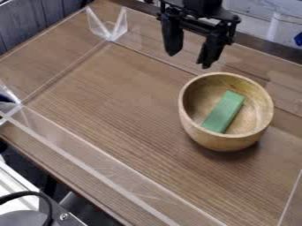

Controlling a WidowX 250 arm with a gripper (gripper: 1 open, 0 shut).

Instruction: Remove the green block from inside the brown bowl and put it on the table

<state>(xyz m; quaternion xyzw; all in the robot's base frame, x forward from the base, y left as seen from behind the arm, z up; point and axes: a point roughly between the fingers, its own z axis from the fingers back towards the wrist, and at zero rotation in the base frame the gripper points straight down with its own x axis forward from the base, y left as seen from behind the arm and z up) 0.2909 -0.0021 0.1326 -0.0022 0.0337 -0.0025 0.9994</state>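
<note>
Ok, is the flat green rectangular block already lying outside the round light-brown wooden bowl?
No, the flat green rectangular block lies inside the round light-brown wooden bowl, surrounded by its rim.

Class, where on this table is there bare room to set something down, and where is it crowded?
The widest bare patch of table lies between the clear wall and the brown bowl. Another borders the bowl's near side. It is crowded inside the bowl, around the green block, and behind it, under the open tool.
</note>
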